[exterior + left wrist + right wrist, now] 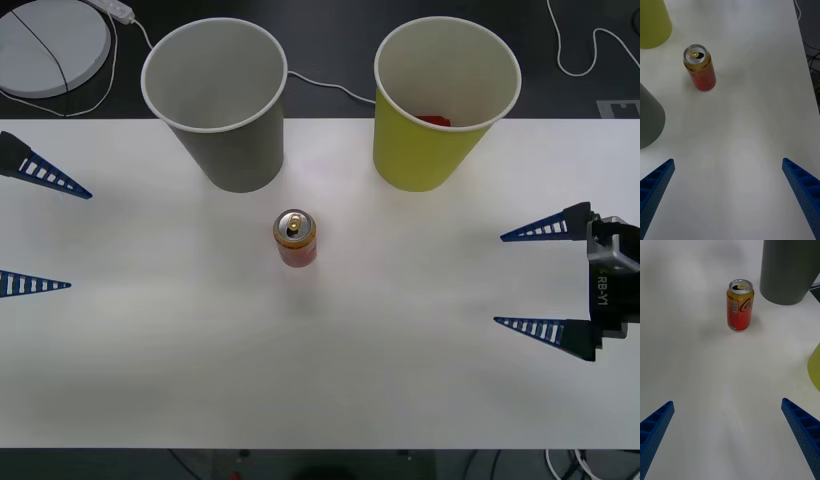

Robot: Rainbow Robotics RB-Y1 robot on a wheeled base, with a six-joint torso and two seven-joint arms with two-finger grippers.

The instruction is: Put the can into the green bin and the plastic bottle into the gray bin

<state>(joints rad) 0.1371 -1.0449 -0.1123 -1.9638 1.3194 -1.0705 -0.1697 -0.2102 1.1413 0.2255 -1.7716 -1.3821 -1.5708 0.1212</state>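
The can [295, 238] [740, 305] [700, 68], orange-red with a silver top, stands upright on the white table, in front of the gap between the two bins. Behind it stand the gray bin [215, 100] [790, 270] [649, 120] to the left and the green bin [445, 100] [815, 367] [653, 22] to the right, with something red showing inside the green one. My left gripper [80, 238] [728, 161] is open at the table's left edge. Far right of the can, my right gripper [500, 280] [727, 402] is open. The plastic bottle is out of view.
The white table [400, 380] has wide bare room around the can and toward its front edge. Beyond its far edge lie a round white device [50, 40] at the back left and white cables [580, 50] at the back right.
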